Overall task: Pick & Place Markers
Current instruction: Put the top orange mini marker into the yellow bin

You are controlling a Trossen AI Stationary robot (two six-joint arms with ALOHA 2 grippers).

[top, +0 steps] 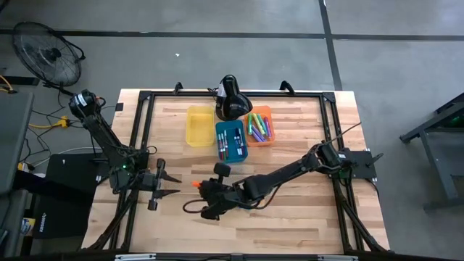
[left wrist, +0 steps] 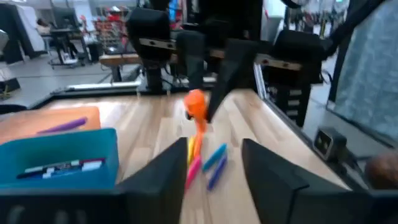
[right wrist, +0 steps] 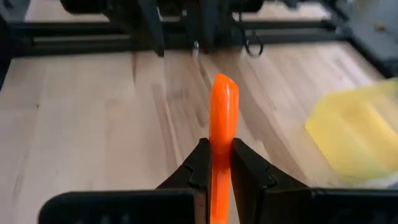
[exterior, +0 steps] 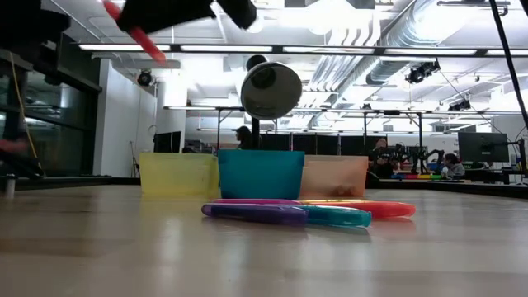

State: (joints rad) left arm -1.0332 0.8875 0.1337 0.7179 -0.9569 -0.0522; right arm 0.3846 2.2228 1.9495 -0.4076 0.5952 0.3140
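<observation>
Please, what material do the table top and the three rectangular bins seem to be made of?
The pale plank table top looks like wood with a smooth, slightly glossy finish: grain lines and board seams show. The yellow bin, the teal bin and the orange bin look like thin translucent plastic, since light passes through their walls.

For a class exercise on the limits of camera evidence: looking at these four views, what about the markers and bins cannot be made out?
- Yellow bin: empty in the high view, but its wall hides the inside in the low view.
- Orange marker in the right gripper: its rear end is cut off by the right wrist picture's edge.
- Markers in the blue bin: count unclear, too small from above.
- Loose markers: blurred, partly behind the left gripper's jaws.
</observation>
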